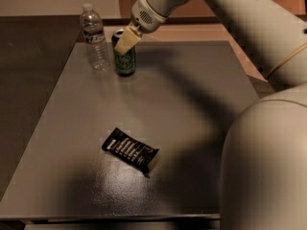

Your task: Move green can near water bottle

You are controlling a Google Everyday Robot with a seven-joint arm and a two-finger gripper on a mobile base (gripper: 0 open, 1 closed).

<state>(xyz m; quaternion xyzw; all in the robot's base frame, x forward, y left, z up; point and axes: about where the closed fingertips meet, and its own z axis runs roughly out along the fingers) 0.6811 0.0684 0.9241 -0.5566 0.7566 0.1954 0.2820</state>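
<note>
The green can (125, 63) stands upright at the far left of the grey table (192, 104), just right of the water bottle (94, 38), with a small gap between them. My gripper (123, 45) comes down from the upper right and is opening at the can's top; a cream finger (126, 40) covers the can's upper front. The can's base touches the table. The clear bottle with its white cap stands upright near the table's far left corner.
A flat black snack packet (130, 150) lies on the near middle of the table. My arm (230, 13) stretches over the far right of the table, and my pale body (268, 166) fills the lower right.
</note>
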